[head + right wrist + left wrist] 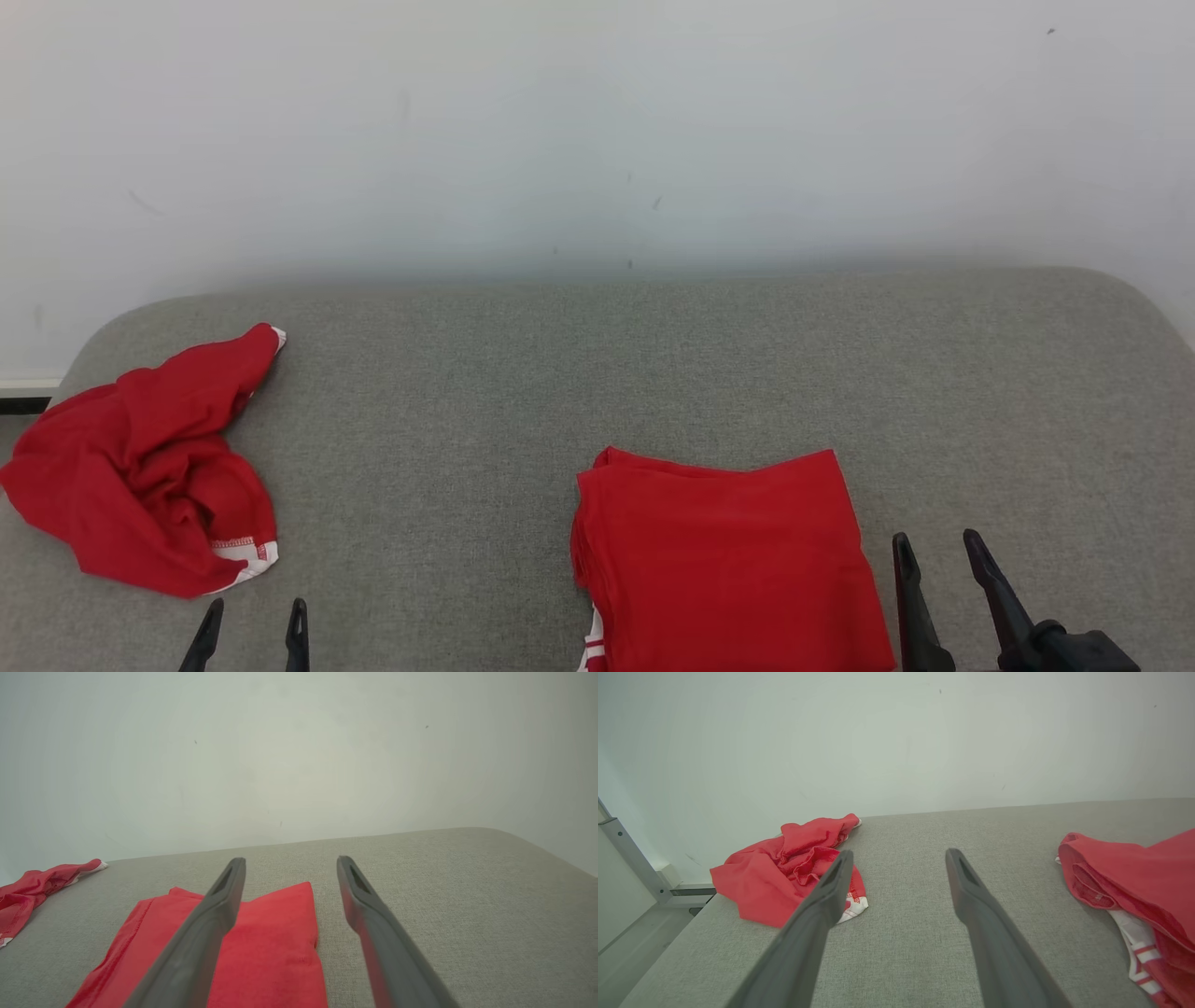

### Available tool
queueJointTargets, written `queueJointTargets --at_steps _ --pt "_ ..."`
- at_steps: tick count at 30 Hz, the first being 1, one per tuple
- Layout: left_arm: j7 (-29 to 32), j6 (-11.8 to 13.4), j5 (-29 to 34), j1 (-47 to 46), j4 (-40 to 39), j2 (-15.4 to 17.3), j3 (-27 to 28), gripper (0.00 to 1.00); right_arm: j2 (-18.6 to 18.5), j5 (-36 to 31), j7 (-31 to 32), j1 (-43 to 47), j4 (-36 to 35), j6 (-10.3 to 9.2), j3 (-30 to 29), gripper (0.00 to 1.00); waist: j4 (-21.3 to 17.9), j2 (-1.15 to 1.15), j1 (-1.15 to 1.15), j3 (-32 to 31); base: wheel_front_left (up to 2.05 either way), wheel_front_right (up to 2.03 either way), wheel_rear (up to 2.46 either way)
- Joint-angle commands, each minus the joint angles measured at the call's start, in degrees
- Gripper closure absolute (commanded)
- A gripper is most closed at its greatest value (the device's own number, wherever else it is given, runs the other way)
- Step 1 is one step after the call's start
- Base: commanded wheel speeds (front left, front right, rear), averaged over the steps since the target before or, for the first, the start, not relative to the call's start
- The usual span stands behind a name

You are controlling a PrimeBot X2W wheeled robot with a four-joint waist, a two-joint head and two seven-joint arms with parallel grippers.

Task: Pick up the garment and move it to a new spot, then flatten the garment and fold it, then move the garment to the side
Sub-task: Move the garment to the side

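Background: Plain white wall [597, 140] stood behind a grey fabric-covered desk [560, 373] with rounded far corners.
Crumpled garment [140, 467]: red, bunched at the desk's left edge, with a white hem stitched in red on the side nearest the robot.
Folded garment [738, 560]: red, a squared stack at the near edge, right of centre and well apart from the crumpled one.
Left pincer [258, 607]: fingers spread wide, nothing between them, just on the near side of the crumpled garment.
Right pincer [936, 539]: fingers spread wide and empty, just right of the folded garment.
Left wrist view: added a metal frame post [626, 858] and pale floor [626, 952] beyond the desk's left edge, plus white trim [1139, 947] with red stripes under the folded layers.
Right wrist view: added the desk's rounded right corner [514, 840], with bare fabric beside the folded stack.
Open room: bare desk lay between the two garments, along the wall side, and right of the right pincer.
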Motion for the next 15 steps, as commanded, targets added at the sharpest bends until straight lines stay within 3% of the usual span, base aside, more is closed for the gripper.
queueJointTargets --at_steps 1,15 --pt "-0.17 0.04 0.6 -0.03 0.06 0.22 -0.14 0.0 0.1 -0.58 -0.24 0.45 -0.2 -0.16 -0.11 0.0 -0.03 0.0 0.01 -0.05 0.0 0.0 0.0" --pt "1.43 0.9 0.09 0.35 -2.0 1.04 -0.43 0.0 -0.05 -1.68 -0.25 0.55 0.54 -0.16 -0.7 0.0 -0.04 0.0 0.01 -0.11 0.0 0.0 0.0"
